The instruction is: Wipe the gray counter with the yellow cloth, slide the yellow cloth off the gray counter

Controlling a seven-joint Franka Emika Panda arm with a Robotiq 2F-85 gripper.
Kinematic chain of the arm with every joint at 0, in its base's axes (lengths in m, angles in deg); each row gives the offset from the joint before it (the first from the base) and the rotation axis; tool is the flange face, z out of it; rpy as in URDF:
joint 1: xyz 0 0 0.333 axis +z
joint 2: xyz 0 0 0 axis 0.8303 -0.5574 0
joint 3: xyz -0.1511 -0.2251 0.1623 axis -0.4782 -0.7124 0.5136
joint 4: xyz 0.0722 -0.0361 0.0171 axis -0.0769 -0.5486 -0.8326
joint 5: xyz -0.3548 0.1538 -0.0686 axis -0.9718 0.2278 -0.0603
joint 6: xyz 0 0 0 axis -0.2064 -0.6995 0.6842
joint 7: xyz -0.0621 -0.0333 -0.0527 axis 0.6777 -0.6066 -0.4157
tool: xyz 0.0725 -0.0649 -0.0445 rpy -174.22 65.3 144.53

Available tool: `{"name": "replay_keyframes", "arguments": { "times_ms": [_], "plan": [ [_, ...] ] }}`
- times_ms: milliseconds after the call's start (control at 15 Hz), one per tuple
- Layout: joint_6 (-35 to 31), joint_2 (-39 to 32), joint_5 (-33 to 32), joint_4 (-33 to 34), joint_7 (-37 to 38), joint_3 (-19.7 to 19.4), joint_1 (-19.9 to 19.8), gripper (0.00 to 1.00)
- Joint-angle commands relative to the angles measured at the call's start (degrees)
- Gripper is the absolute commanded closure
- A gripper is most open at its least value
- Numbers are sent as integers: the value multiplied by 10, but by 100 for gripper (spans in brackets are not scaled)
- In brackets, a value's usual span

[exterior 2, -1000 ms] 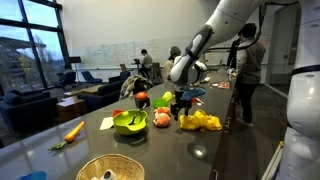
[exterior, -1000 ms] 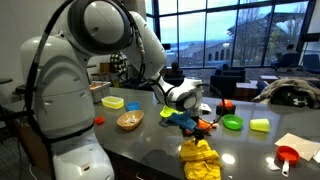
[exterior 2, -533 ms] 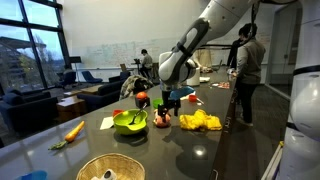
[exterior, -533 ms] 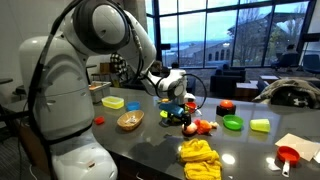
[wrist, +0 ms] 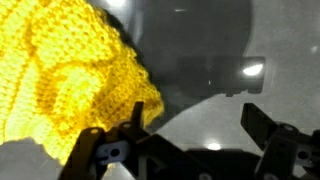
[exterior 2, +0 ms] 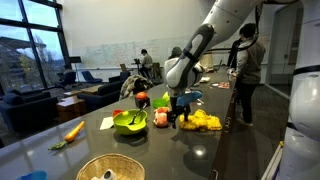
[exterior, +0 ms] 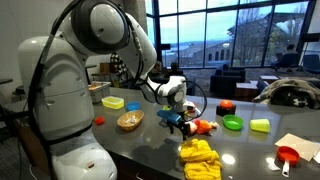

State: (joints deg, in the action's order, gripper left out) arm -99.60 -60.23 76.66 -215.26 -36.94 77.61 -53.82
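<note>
Tool (wrist: 192, 125) spread (empty), yellow cloth (wrist: 70, 80) just beside

A coarse, chunky knit is seen in the yellow cloth (wrist: 70, 80) at the upper left of the wrist view, its surface matt and rough. The gray counter (wrist: 225, 50) is shown smooth and glossy, with bright highlights mirrored in it. The gripper (wrist: 193, 118) is finished in matt black. In an exterior view, the arm (exterior: 100, 25) is cased in smooth, shiny white plastic.
</note>
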Motion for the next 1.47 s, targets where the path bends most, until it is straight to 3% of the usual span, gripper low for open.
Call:
{"name": "replay_keyframes", "arguments": {
  "times_ms": [0,200,800,1200,1267,1400],
  "plan": [
    [1,22,-15,-28,18,-7,-8,0],
    [5,20,-23,-33,27,-12,-12,0],
    [55,27,-129,-44,118,-33,-32,0],
    [70,24,-130,-39,114,-36,-38,0],
    [67,24,-131,-39,116,-36,-38,24],
    [65,22,-130,-36,110,-34,-38,32]
  ]
}}
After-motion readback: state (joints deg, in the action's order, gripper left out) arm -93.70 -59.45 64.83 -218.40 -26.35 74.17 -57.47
